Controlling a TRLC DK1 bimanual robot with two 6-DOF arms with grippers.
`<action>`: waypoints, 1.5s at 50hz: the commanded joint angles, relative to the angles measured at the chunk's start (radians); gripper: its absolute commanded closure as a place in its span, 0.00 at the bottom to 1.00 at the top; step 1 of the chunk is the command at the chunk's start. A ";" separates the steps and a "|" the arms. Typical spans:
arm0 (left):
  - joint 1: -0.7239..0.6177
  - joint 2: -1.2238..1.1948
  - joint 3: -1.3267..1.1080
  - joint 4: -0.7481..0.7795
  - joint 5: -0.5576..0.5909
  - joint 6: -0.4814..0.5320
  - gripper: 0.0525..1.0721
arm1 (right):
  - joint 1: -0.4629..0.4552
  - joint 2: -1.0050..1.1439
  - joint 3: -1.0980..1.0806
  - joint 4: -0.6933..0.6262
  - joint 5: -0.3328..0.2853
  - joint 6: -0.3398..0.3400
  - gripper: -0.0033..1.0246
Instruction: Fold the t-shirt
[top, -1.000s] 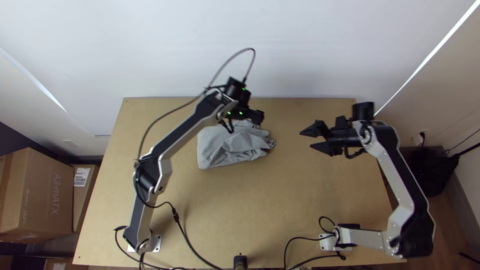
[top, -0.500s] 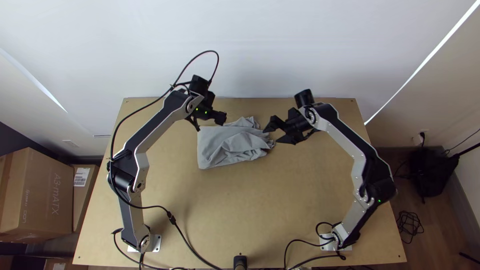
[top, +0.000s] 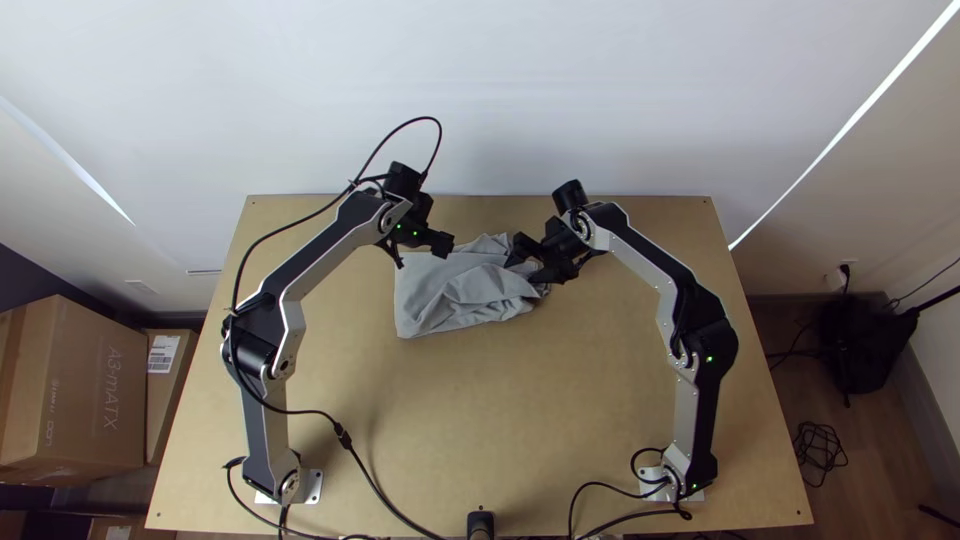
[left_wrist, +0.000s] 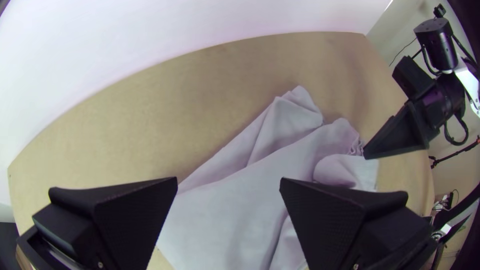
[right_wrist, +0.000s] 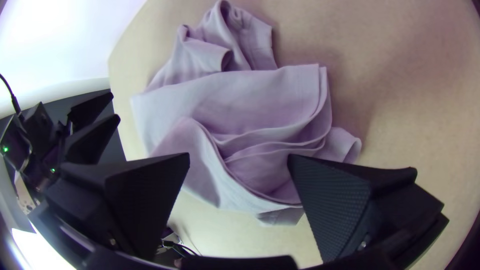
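The grey t-shirt (top: 450, 295) lies on the table's far half as a rough, folded bundle, its left part flatter and its right end bunched. At its upper left corner, the left gripper (top: 425, 252) hangs above the cloth; in the left wrist view this left gripper (left_wrist: 229, 182) is open over the shirt (left_wrist: 235, 200). Over the bunched right end is the right gripper (top: 522, 266). In the right wrist view the right gripper (right_wrist: 239, 157) stands open with creased layers of the shirt (right_wrist: 260, 105) beyond it and nothing held.
The wooden table (top: 450, 420) has bare surface in front of the shirt. A black cable (top: 375, 480) runs from the left arm to the near edge. Behind the table rises a white wall (top: 560, 100). Cardboard boxes (top: 75, 390) stand at the left.
The left gripper has drawn back leftward off the shirt's middle, uncovering its upper part, with little movement lately. My right gripper has come in from the right, over the bunched end.
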 joint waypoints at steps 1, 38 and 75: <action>0.007 0.046 0.038 0.006 -0.002 0.012 0.04 | 0.024 0.019 -0.002 -0.020 0.003 0.010 0.37; -0.089 0.158 0.207 -0.022 0.000 -0.027 0.04 | 0.007 -0.254 -0.412 0.014 0.038 -0.099 0.26; -0.148 0.198 0.253 -0.165 0.024 -0.016 0.04 | -0.066 -0.108 -0.239 0.109 0.045 0.025 0.13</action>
